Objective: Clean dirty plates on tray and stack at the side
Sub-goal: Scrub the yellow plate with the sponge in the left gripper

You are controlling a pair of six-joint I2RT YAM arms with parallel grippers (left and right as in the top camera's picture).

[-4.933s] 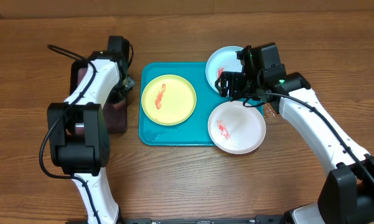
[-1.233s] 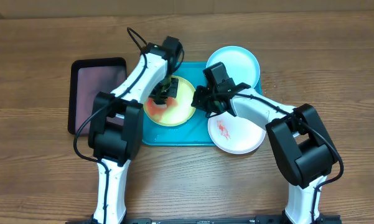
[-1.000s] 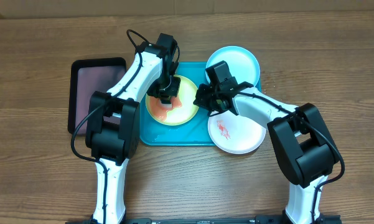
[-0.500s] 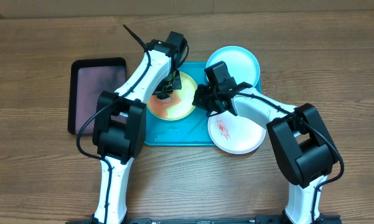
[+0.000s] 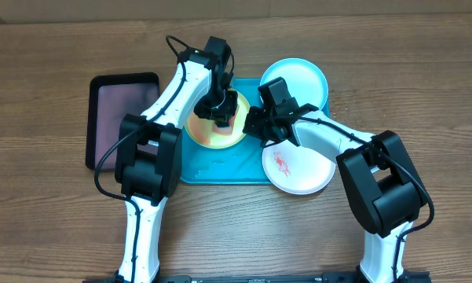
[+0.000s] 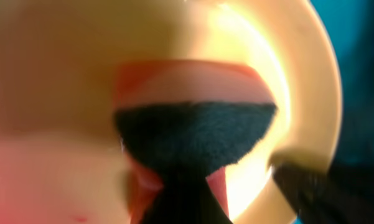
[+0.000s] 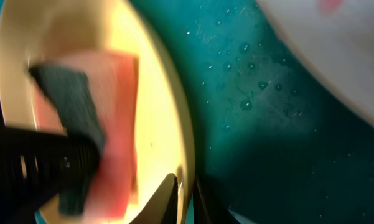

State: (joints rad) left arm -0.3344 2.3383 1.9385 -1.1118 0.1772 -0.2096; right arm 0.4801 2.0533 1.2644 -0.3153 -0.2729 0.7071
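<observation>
The yellow-green rimmed plate (image 5: 208, 135) lies on the turquoise tray (image 5: 220, 167), its inside smeared orange. My left gripper (image 5: 221, 116) is shut on a pink sponge with a dark scrub side (image 6: 193, 124) and presses it on that plate (image 6: 299, 74). My right gripper (image 5: 251, 126) is shut on the plate's right rim; in the right wrist view the fingers (image 7: 169, 198) pinch the rim (image 7: 185, 137) beside the sponge (image 7: 112, 124). The light blue plate (image 5: 298, 79) sits at the tray's back right. The white plate (image 5: 302, 169), with a red smear, lies at the front right.
A smaller black tray with a pinkish-brown inside (image 5: 122, 118) lies left of the turquoise tray. Water droplets dot the turquoise tray floor (image 7: 267, 112). Both arms reach in over the turquoise tray. Bare wooden table (image 5: 243, 228) stretches along the front.
My left gripper has swept the sponge across the yellow-green plate from its left side toward its right. The right gripper has kept its hold on the rim.
</observation>
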